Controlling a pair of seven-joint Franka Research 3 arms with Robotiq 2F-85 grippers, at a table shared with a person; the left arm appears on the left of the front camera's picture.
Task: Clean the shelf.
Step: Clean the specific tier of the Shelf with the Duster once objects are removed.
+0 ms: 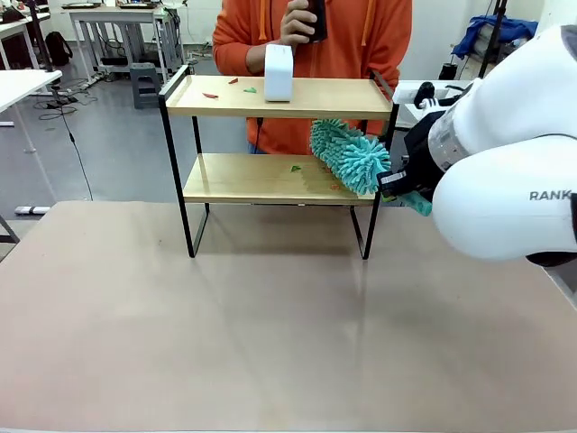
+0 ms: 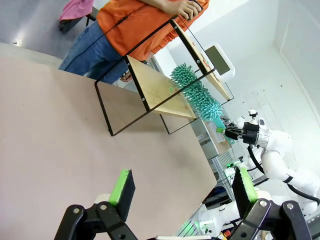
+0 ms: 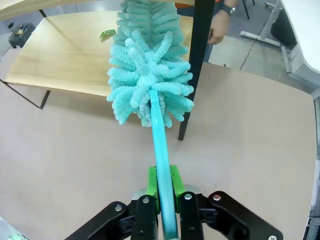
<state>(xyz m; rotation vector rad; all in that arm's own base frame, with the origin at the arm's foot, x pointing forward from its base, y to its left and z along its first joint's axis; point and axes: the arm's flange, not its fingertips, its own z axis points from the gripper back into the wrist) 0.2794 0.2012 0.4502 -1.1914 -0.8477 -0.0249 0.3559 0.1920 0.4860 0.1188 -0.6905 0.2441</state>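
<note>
Right gripper (image 3: 165,184): clamped on the thin teal handle of the duster, one green pad pressing each side of it.
Duster (image 3: 150,75): fluffy teal head pointing away from the wrist, between the two boards at the shelf's right end and just beside the front right leg; whether the fibres touch the lower board cannot be told.
Left gripper (image 2: 182,187): jaws wide apart with nothing between them, hanging above the bare table, well apart from the shelf.
Shelf (image 1: 334,96): upright on its four black legs at the far middle of the table, straight in front of the person.
Top board: holds a white box (image 1: 279,72) near its middle, with small red and green scraps (image 1: 210,95) to the left of it.
Lower board: one green scrap (image 1: 295,168) lies near the duster head.
Table (image 1: 270,325): brown surface.
Person (image 1: 343,36): orange top, standing behind the shelf, one hand (image 1: 297,23) raised to the chest around a dark object.
</note>
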